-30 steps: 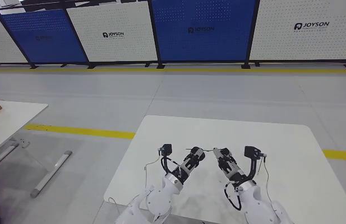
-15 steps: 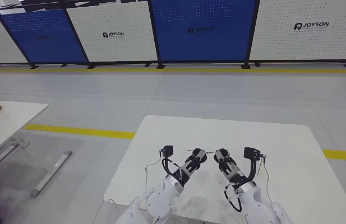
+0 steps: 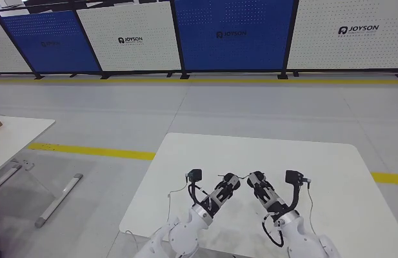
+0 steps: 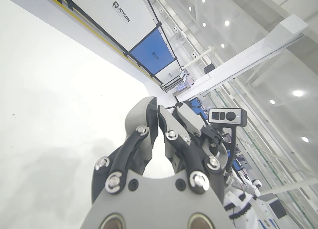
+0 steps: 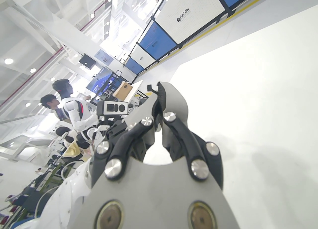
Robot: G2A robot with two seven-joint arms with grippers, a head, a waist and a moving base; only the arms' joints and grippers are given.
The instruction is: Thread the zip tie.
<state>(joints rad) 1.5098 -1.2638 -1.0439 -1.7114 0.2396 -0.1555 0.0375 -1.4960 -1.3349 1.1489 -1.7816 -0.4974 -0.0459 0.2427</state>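
Both grippers hover side by side over the near part of the white table (image 3: 269, 151). A thin black zip tie (image 4: 171, 107) runs between their tips. My left gripper (image 3: 228, 180) is shut, and the tie's strand leaves its tip (image 4: 157, 109) toward the other gripper. My right gripper (image 3: 255, 178) is also shut. The tie's small black end (image 5: 150, 87) pokes out just past its tip (image 5: 159, 89). The part of the tie inside each grip is hidden.
The table's near edge lies just under the arms, with its far half bare. Another white table (image 3: 15, 132) stands off to the left across open floor. Blue and white partition panels (image 3: 234, 35) line the back.
Both arms have drifted slightly to the right and toward the near edge, keeping their tips close together. The left grip stays shut, and the right one has closed.
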